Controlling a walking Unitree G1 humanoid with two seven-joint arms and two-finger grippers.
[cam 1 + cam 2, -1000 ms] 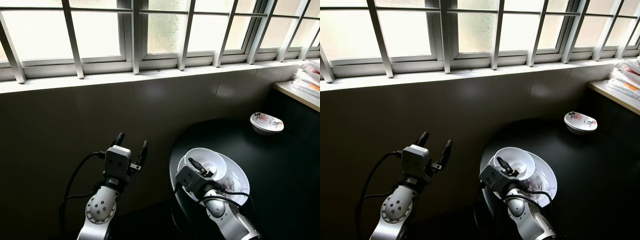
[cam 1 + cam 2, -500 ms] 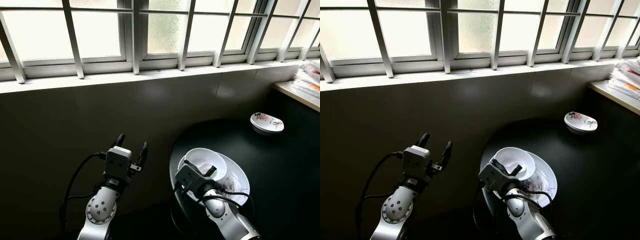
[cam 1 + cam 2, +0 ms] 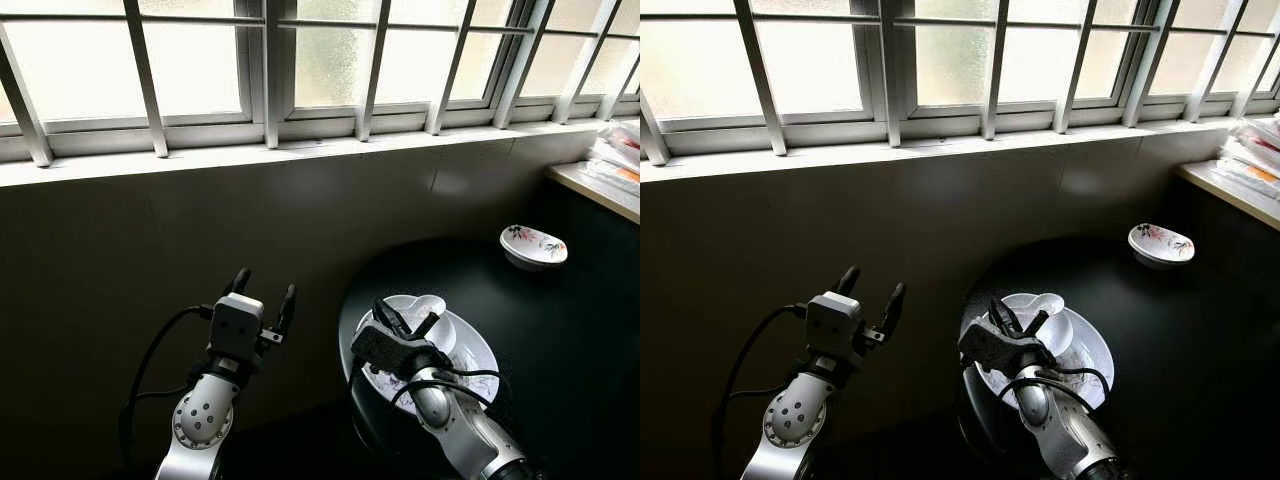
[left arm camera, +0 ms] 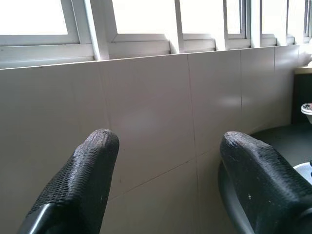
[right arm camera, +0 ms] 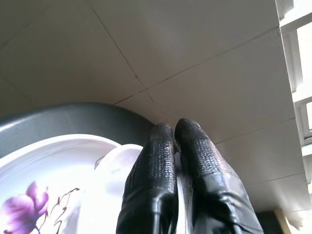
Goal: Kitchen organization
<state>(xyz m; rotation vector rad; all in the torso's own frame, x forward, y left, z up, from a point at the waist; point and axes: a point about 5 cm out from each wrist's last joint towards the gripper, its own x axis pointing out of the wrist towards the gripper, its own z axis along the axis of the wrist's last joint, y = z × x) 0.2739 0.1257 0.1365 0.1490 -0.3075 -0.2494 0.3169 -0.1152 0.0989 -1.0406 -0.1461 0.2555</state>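
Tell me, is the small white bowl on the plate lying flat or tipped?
Flat: the right tool pinches a white spoon, and the bowl stays on the flowered plate.

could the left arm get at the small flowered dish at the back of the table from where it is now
Probably not. The left gripper hangs open off the black table's left side, facing the tiled wall. The small flowered dish sits far across, beyond the right gripper and the large plate.

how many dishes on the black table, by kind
Large floral plate: 1
White bowl on that plate: 1
Small floral dish further back: 1
Total: 3
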